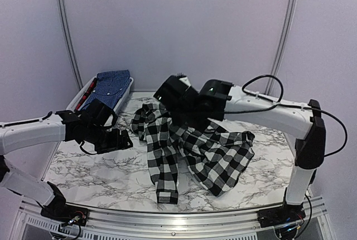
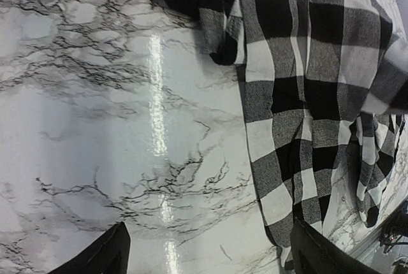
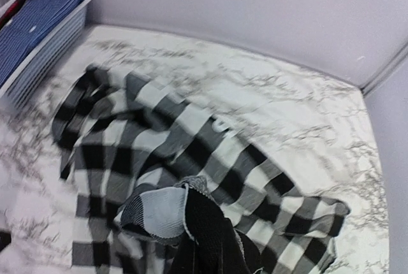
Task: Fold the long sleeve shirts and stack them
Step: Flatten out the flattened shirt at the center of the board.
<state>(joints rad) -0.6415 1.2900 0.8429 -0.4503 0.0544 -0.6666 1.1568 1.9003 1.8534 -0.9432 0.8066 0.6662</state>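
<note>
The black-and-white checked shirt [image 1: 195, 150] lies crumpled across the middle of the marble table [image 1: 89, 173]. My right gripper [image 1: 174, 97] is shut on a bunch of its cloth [image 3: 162, 213] and holds that part up off the table; the cloth hides the fingers in the right wrist view. My left gripper [image 1: 120, 139] is open and empty, low over bare marble just left of the shirt. In the left wrist view its right fingertip [image 2: 315, 255] is at the shirt's edge [image 2: 306, 95]. The blue fine-print shirt [image 1: 111, 86] lies in the basket.
The white slotted basket [image 1: 78, 101] stands at the back left corner and also shows in the right wrist view [image 3: 44, 57]. Pale walls close in the table at the back and sides. A metal rail [image 1: 178, 217] runs along the near edge.
</note>
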